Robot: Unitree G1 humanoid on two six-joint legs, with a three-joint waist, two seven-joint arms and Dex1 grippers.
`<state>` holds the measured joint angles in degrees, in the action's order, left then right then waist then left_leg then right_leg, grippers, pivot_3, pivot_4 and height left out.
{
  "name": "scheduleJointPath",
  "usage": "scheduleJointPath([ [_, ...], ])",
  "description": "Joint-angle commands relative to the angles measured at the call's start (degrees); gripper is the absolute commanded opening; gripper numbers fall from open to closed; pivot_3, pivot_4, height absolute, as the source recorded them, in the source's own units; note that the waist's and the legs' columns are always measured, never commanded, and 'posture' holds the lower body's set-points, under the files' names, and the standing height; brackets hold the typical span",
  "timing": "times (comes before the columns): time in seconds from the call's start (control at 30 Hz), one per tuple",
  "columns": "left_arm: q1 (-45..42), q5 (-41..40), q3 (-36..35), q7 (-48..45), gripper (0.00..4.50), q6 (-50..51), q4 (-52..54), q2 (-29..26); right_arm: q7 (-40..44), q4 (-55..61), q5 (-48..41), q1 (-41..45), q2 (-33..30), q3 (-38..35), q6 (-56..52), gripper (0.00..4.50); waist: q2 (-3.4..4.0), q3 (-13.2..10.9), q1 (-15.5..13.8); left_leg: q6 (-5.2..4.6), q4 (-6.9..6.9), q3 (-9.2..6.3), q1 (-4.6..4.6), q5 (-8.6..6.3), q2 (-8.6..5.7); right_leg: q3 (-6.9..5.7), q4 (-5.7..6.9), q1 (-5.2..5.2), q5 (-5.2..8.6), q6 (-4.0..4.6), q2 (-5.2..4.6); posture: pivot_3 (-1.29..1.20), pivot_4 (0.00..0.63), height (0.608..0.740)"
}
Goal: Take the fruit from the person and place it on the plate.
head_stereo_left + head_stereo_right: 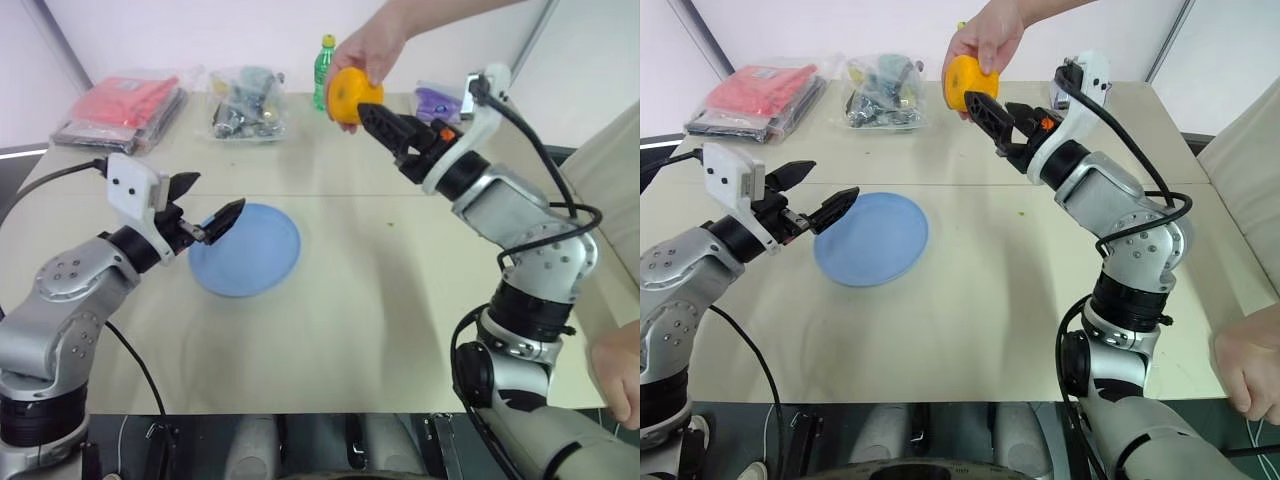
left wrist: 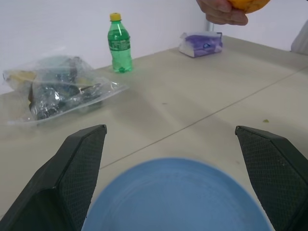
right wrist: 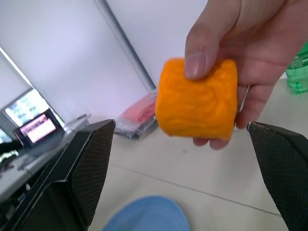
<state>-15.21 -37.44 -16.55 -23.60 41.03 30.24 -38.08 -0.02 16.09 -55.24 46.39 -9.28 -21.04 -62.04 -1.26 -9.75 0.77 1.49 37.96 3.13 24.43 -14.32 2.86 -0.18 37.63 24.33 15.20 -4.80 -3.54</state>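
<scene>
Nearest in the left eye view, the left gripper [image 1: 205,205] hangs at the near-left edge of the plate [image 1: 262,262], jaws spread wide with nothing between them; the plate lies flat on the table [image 1: 400,330]; beyond the plate and to its right, the person's hand [image 1: 368,48] holds the fruit [image 1: 350,96] above the table; the right gripper [image 1: 385,120] points at the fruit with its fingers wide apart, the tips just beside the fruit's underside; behind the plate lie a red packet [image 1: 125,105], a clear bag [image 1: 245,105] and a green bottle [image 1: 323,70].

From the left wrist view, black fingers [image 2: 79,173] stand far apart over the plate's near rim [image 2: 178,192]; the bottle [image 2: 119,43] and a purple packet [image 2: 201,43] lie beyond the plate.

From the right wrist view, the fruit [image 3: 197,98] sits pinched in the person's fingers [image 3: 231,43], between the wide-set, empty fingers [image 3: 89,163] but beyond them; the plate [image 3: 144,216] lies below.
</scene>
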Motion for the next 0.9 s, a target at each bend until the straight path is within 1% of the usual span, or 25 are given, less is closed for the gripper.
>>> scheduleJointPath([
  [0.03,-0.9,0.3,-0.4,-0.1,4.50,-0.8,1.1,-0.2,-1.6,0.7,-2.6,1.7,1.0,0.2,0.9,4.47,0.00,0.0,0.0,0.00,0.00,0.00,0.00,0.00,0.00,0.00,0.00,0.00,0.00,0.00,0.00,0.00,0.150,0.731],
  [0.17,-0.9,0.4,-0.5,0.0,4.50,-0.6,1.4,-0.1,-1.5,-0.6,-2.7,2.0,1.3,1.3,2.2,4.47,0.00,0.0,0.0,0.00,0.00,0.00,0.00,0.00,0.00,0.00,0.00,0.00,0.00,0.00,0.00,0.00,0.150,0.731],
  [0.4,-0.5,0.2,-1.0,0.5,4.50,-0.3,2.3,0.1,1.4,-4.5,-0.3,3.5,0.6,3.8,6.4,4.47,0.00,0.0,0.1,0.00,-0.01,-0.02,0.00,0.00,0.01,0.00,0.00,0.00,0.00,0.00,0.01,0.00,0.150,0.731],
  [0.63,0.0,0.1,-1.3,1.2,4.50,0.0,3.1,0.2,5.4,-10.4,4.2,6.4,0.9,6.7,12.1,4.47,0.01,0.0,0.1,-0.01,-0.02,-0.01,0.00,0.00,0.01,0.00,-0.01,0.01,0.00,0.00,0.01,0.00,0.150,0.731],
  [0.9,0.3,-0.1,-1.7,2.3,4.50,0.4,4.1,0.3,9.1,-17.4,8.6,10.0,1.6,8.4,18.1,4.47,0.01,0.0,0.1,-0.01,-0.04,0.00,0.01,0.00,0.01,0.00,-0.03,0.02,0.00,0.00,0.01,0.00,0.150,0.731],
])
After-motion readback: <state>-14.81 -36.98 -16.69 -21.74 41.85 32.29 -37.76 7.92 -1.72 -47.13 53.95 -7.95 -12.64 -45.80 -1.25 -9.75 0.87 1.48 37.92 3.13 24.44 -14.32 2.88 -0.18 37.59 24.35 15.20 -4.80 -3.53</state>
